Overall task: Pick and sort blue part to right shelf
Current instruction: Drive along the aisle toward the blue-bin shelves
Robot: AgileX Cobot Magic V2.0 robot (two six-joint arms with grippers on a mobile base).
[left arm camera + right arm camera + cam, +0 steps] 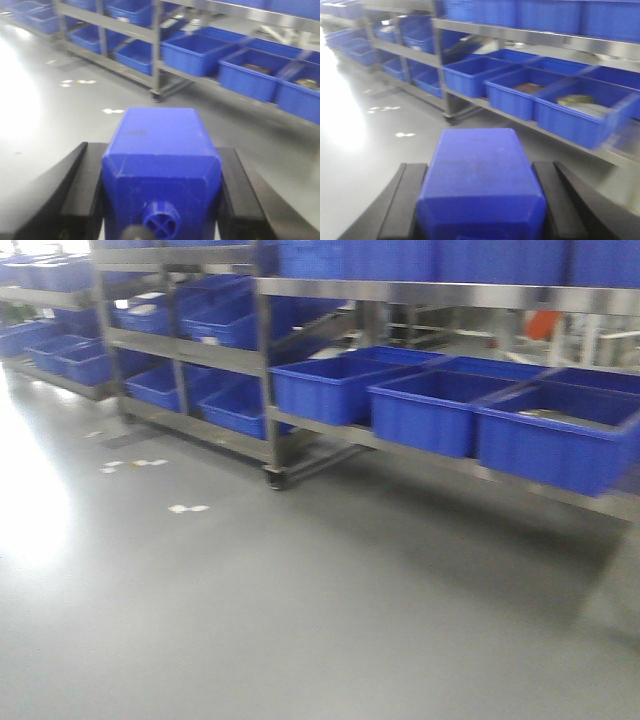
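Left rack (180, 340): steel tiers of blue tubs at the far left of the front view, on castors.
Floor (300, 620): bare grey, glare at the left, a few pale marks.
Left gripper (157, 152): clenched on a knobbed blue block (160, 170), black fingers (75, 190) pressed to both flanks. The small round knob with a cross in it faces the camera.
Right gripper (480, 167): clamped on the blue part (482, 185), which sits squarely between the fingers with its sloped shoulders showing. Its cap end falls below the frame, so calling it the task's piece is a judgement.
Right shelf (450, 295): stainless rack at the right, well apart from both arms across open floor. A row of large blue bins (430, 405) sits on its lower level, and some hold contents too blurred to name.
Step in hand: carrying, by the look of it. The part is grasped and lifted, delivery is not yet made, and all three views are smeared.
Next move: close on the shelf, square up to its front rail, reach the right arm over a bin, then let go.
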